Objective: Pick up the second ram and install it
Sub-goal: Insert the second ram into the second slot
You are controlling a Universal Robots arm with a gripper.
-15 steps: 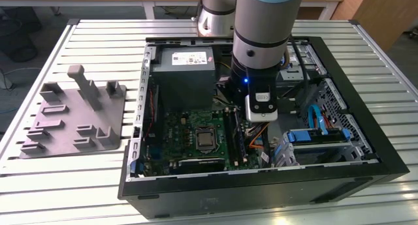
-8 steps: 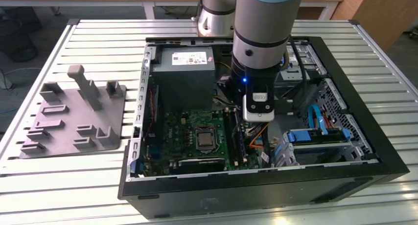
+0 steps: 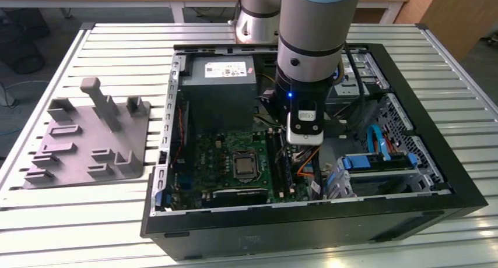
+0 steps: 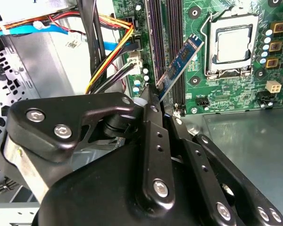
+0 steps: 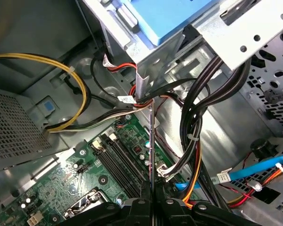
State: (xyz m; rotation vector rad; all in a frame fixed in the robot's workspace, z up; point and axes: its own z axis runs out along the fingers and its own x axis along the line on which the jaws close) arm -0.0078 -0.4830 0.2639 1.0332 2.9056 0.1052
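The gripper [image 4: 159, 96] has its jaws clamped on the second ram [image 4: 180, 66], a thin strip gripped at 1 end and reaching out ahead of the fingertips, edge-on in the first wrist view [image 5: 152, 150]. Just beyond the jaws lie the black memory slots [image 4: 166, 42] on the motherboard [image 4: 236, 89], with the CPU socket [image 4: 231, 44] beside them. Farther off, outside the computer case [image 3: 435, 180], the grey holder block [image 3: 90, 140] rests on the table [image 3: 62, 221].

Hand [image 4: 161, 101] glossy black metal; table [image 3: 116, 221] ribbed aluminium.
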